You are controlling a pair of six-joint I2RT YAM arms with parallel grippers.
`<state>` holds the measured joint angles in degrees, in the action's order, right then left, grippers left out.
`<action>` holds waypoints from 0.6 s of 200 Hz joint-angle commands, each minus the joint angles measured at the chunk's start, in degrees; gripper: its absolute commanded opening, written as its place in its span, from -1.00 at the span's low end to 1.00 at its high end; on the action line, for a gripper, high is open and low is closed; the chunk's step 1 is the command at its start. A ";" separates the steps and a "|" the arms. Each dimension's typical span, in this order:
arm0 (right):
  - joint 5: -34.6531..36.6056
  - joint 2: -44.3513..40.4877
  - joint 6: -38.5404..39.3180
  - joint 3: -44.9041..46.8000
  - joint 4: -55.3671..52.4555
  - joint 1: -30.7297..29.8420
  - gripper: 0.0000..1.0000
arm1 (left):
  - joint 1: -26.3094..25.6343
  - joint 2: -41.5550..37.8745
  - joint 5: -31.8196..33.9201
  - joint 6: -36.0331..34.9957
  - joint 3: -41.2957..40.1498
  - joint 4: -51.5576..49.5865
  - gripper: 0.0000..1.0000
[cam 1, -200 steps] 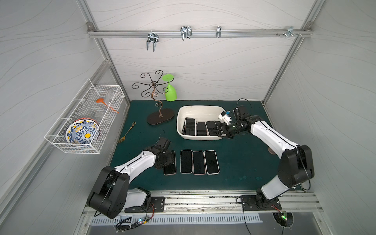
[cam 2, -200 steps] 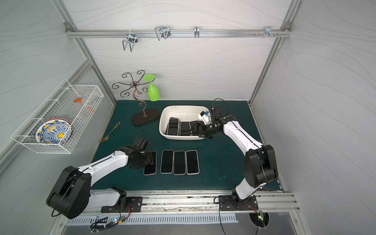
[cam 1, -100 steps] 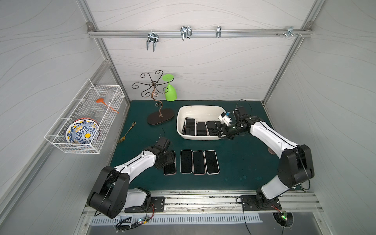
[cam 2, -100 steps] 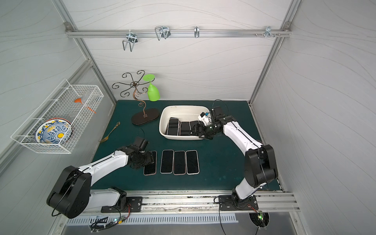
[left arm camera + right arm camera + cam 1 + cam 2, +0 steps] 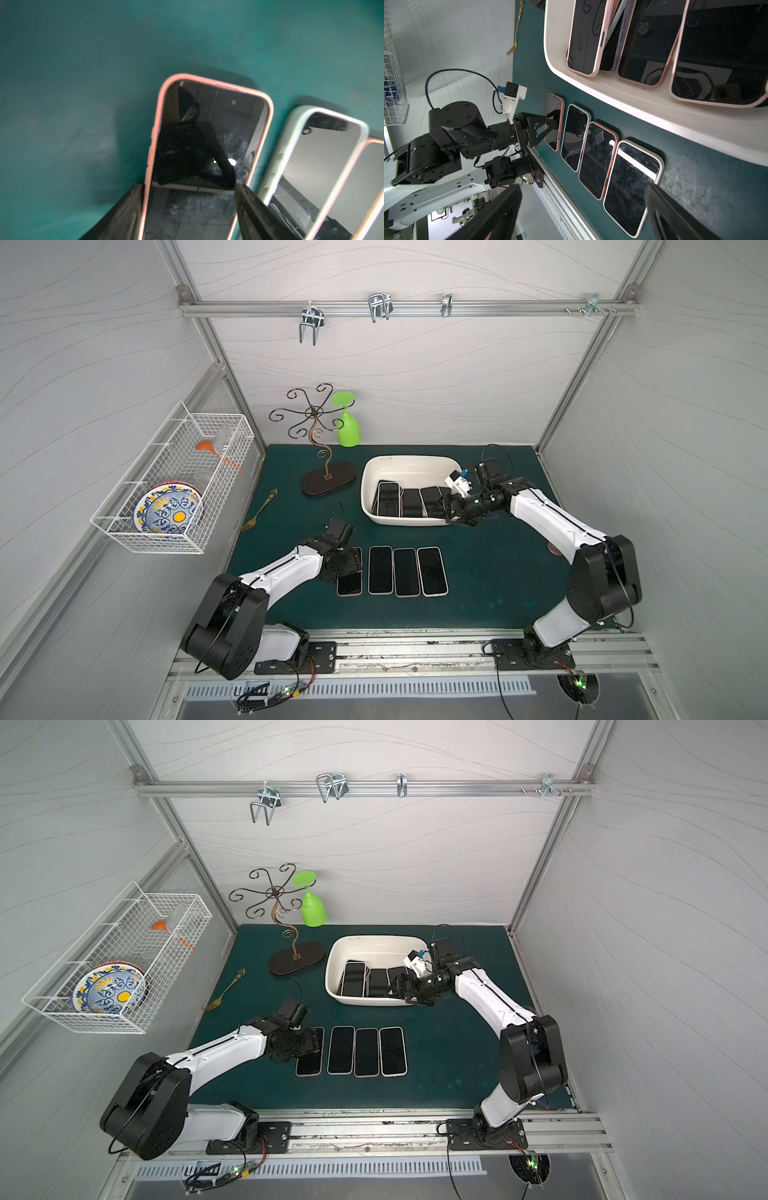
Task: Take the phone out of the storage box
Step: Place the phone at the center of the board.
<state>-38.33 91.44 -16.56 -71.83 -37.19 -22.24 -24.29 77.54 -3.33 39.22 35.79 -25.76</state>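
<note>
Nearest on the matte dark-green mat (image 5: 498,572) lies a flat row of four glossy black-screened phones, rounded rectangles set side by side. The left gripper (image 5: 189,187) straddles the pink-cased phone (image 5: 207,128) at the row's left end. Its black fingers (image 5: 253,207) stand a phone's width apart against the long edges, and I cannot tell whether they press. Beside that phone come a pale grey-green-cased phone (image 5: 575,137), a second pink-cased phone (image 5: 596,160) and a cream-cased phone (image 5: 631,187).

A slim golden fork (image 5: 259,512) lies near the mat's left edge. Beyond the row sits the storage box (image 5: 415,472), smooth cream plastic with rounded corners and a flared rim. The boxed phones (image 5: 411,502) lean overlapped against its near wall, mostly in pink cases. The right gripper (image 5: 446,511) hovers at the box's near right corner, jaws spread wide and holding nothing.

Farther back stands a scrolled wire stand (image 5: 328,481) on a dark oval base, with a lime-green plastic goblet (image 5: 348,433) hanging upside down from it. A white wire basket (image 5: 178,489) on the left wall holds a patterned plate (image 5: 168,508).
</note>
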 commanded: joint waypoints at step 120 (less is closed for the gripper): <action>20.38 12.34 6.14 -20.83 -13.84 -3.95 0.97 | -0.62 -5.59 -0.12 2.46 1.79 -1.48 0.95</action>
<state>-29.71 98.37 -14.48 -85.52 -42.85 -23.81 -25.32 75.61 -3.68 40.27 34.94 -23.35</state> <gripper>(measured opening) 0.986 0.813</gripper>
